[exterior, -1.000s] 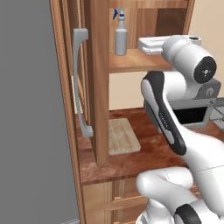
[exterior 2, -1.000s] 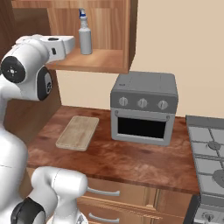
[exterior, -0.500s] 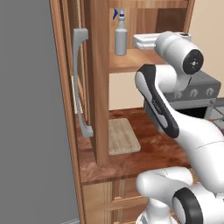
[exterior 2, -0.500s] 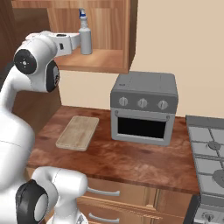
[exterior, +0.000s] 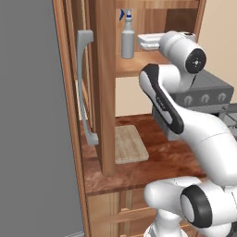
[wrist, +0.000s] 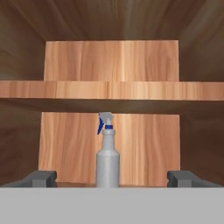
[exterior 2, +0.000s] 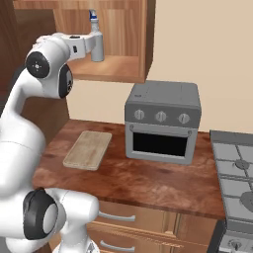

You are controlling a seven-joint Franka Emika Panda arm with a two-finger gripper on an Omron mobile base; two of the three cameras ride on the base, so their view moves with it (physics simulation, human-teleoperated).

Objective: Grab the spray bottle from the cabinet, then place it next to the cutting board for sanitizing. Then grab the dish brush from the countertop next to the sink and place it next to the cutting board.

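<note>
The spray bottle (wrist: 107,162), grey with a blue trigger nozzle, stands upright on the lower shelf of the open cabinet (exterior: 105,92). My gripper (wrist: 113,180) is open, level with the shelf. One dark fingertip (wrist: 41,178) is on each side of the bottle, and neither touches it. In the left base view the white hand (exterior: 147,41) is just right of the bottle (exterior: 127,38). In the right base view the hand (exterior 2: 97,45) covers only the left edge of the bottle's body below its nozzle (exterior 2: 93,17). The pale cutting board (exterior 2: 89,149) lies flat on the countertop (exterior 2: 148,183) below. The dish brush and the sink are out of view.
The cabinet door with its long grey handle (exterior: 85,88) stands open to the left. A second shelf (wrist: 112,89) runs above the bottle. A grey toaster oven (exterior 2: 163,121) sits right of the board, and a stove (exterior 2: 237,173) is at the far right.
The arm has pushed the hand further into the cabinet toward the spray bottle. The jaws have stayed wide, and the bottle has not moved.
</note>
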